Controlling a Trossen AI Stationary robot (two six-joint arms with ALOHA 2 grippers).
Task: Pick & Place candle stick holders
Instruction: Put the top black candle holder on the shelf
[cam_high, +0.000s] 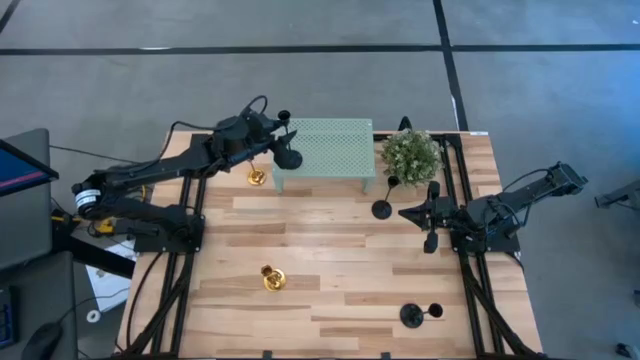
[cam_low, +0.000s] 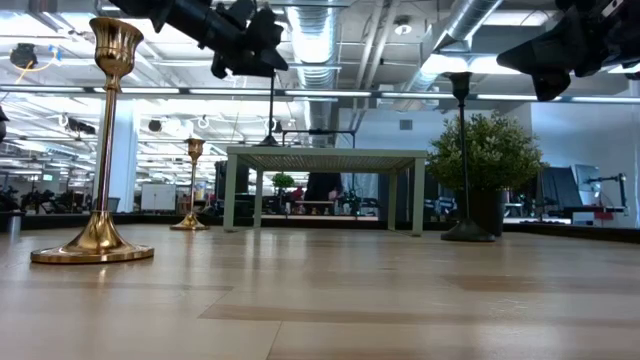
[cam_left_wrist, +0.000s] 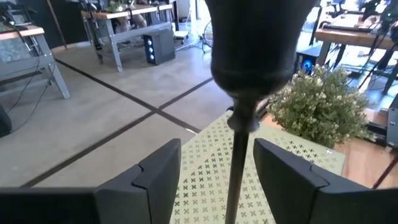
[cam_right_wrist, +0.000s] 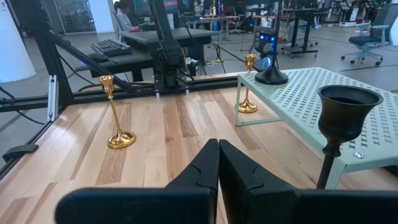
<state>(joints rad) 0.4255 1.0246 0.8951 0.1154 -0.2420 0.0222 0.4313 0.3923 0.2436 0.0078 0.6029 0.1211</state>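
A black candle stick holder (cam_high: 288, 156) stands upright with its round base on the left end of the mint-green stand (cam_high: 335, 150). My left gripper (cam_left_wrist: 217, 152) is open and level, one finger on each side of the holder's thin stem (cam_left_wrist: 238, 168), with a gap on both sides. Two gold holders (cam_high: 256, 177) (cam_high: 272, 279) and two more black ones (cam_high: 383, 208) (cam_high: 411, 315) stand on the table. My right gripper (cam_right_wrist: 218, 152) is shut and empty at the right, beside the black holder in front of the plant.
A green potted plant (cam_high: 410, 153) stands at the stand's right end. The wooden table (cam_high: 330, 250) has open room in its middle. Dark arm frames run along both table sides. In the low view the near gold holder (cam_low: 108, 150) looms at the left.
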